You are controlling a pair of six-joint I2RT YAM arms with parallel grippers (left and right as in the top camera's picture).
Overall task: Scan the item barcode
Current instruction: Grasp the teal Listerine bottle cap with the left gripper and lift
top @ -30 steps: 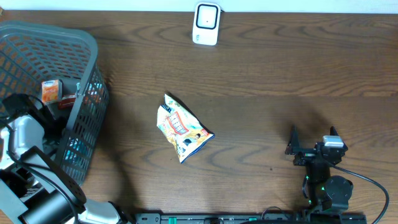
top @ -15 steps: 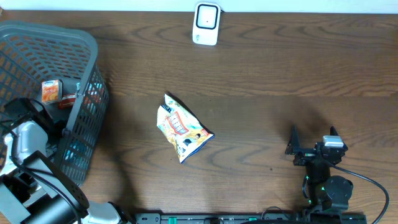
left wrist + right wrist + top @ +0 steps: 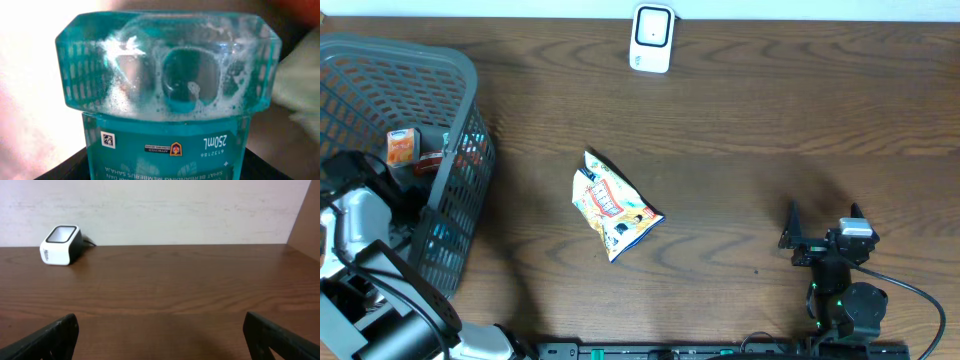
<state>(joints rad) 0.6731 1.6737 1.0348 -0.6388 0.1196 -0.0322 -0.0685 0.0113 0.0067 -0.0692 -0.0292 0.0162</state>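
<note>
1. Two arms in play. The right gripper (image 3: 823,222) sits nearest the robot edge on the right side. Its jaws are spread wide with nothing between them, over bare table (image 3: 770,110).
2. Left gripper (image 3: 162,167) is down inside the grey basket (image 3: 410,60) at the left edge. In the wrist view its dark fingers press flush on both sides of a teal bottle (image 3: 165,90), so it reads as clamped on the bottle.
3. Teal bottle is the task item and is not out of the basket yet. It holds foamy liquid and its label reads upside down in the wrist view. The thick base end is farthest from the camera, so the long axis likely runs out along the fingers.
4. Label shows a small square code mark (image 3: 107,139). No strip barcode is visible on this face.
5. Orange carton (image 3: 402,146) lies in the basket too, just beyond the gripper.
6. Snack bag (image 3: 613,205) lies mid-table, between basket and right arm, well apart from both.
7. Barcode scanner (image 3: 651,38) stands at the far edge, centre. From the left claw it lies far and to the right, across the basket wall.
8. Judgement: the left arm carries out the scan, and the right arm is well apart from the item. The next move needs a lift clear of the rim, then the barcode face turned to the scanner window.
</note>
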